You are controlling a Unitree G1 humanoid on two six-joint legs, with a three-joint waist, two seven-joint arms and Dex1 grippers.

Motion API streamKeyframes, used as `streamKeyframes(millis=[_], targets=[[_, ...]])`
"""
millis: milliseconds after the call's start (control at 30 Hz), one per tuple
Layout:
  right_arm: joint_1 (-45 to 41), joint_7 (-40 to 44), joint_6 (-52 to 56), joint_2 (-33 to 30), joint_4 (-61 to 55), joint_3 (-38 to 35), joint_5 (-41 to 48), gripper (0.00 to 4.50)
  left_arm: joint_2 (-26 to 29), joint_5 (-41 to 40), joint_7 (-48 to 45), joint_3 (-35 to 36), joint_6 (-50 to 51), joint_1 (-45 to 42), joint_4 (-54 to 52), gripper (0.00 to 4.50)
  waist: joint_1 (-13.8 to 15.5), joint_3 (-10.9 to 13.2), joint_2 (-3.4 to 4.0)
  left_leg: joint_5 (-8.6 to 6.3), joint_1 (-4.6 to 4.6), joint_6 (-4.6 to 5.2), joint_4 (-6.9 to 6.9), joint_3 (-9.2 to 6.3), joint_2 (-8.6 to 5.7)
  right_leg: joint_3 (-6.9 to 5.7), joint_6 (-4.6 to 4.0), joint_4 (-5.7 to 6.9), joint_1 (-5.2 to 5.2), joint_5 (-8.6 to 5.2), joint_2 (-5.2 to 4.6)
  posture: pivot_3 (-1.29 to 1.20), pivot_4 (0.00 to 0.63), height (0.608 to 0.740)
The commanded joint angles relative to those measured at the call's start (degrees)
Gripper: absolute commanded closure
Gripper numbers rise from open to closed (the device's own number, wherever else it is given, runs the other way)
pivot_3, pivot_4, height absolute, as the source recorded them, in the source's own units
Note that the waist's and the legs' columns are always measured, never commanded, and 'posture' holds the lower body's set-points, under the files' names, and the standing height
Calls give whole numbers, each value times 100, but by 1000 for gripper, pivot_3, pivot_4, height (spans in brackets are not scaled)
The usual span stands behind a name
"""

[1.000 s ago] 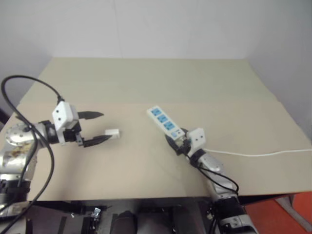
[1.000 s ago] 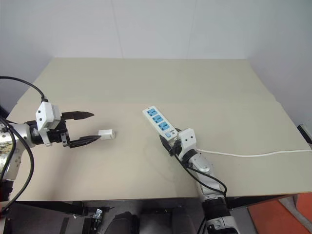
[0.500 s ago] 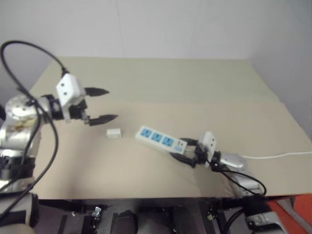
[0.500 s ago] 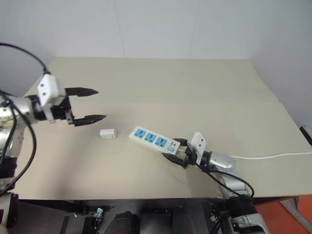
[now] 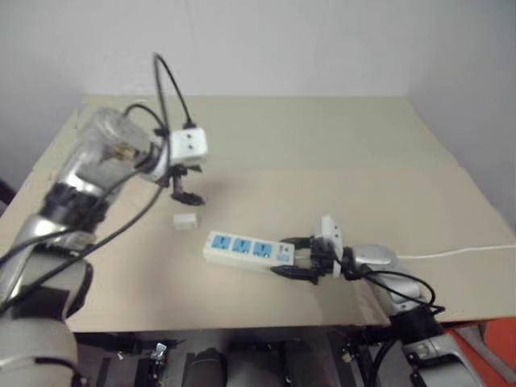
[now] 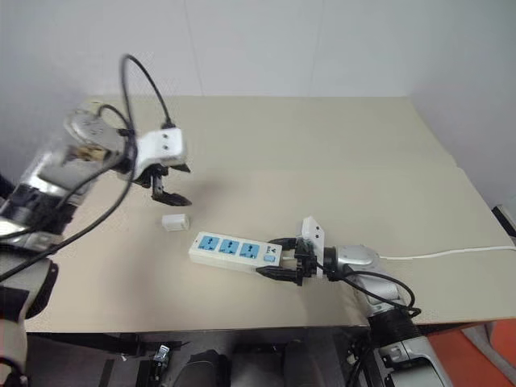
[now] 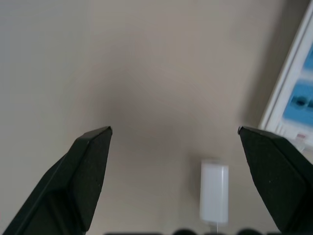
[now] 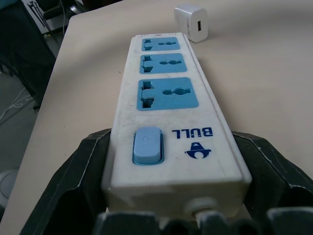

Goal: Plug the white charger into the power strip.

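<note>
Right wrist view: right gripper (image 8: 176, 188) is clamping the switch end of the power strip (image 8: 168, 132), a finger on each long side
White charger (image 6: 174, 222): lying loose on the table (image 6: 339, 161), just beside the strip's far end
Left gripper (image 6: 165, 187): hanging spread wide above the charger, holding nothing
Doing it well: centring both fingers on the charger's sides before closing, while the strip is being steadied
Containers: none showing

Three blue socket faces and a blue switch are borne by the white power strip (image 8: 171, 122); the charger (image 8: 191, 22) appears plain white.
</note>
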Motion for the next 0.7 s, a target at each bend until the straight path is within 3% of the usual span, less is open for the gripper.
streamKeyframes(millis=[33,400,700], targets=[[20,-5,267,51,-264,172,-18,1073,-119,514,-308,-344,-665,-249,500,0,-7,0,0,0,-4,0,0,0,0,0,0,-1,-4,0,0,0,150,740],[280,-308,443,99,-564,128,-30,1073,-870,1119,-825,-567,-1412,-685,1893,0,14,1,-1,0,-33,1,10,-2,0,-2,-2,2,-24,1,-3,0,150,740],[365,-473,414,158,-649,154,-57,1073,-1091,1594,-892,-649,-1758,-604,2294,0,12,1,-2,0,-33,2,10,-5,1,-3,-2,6,-25,2,-1,0,150,740]])
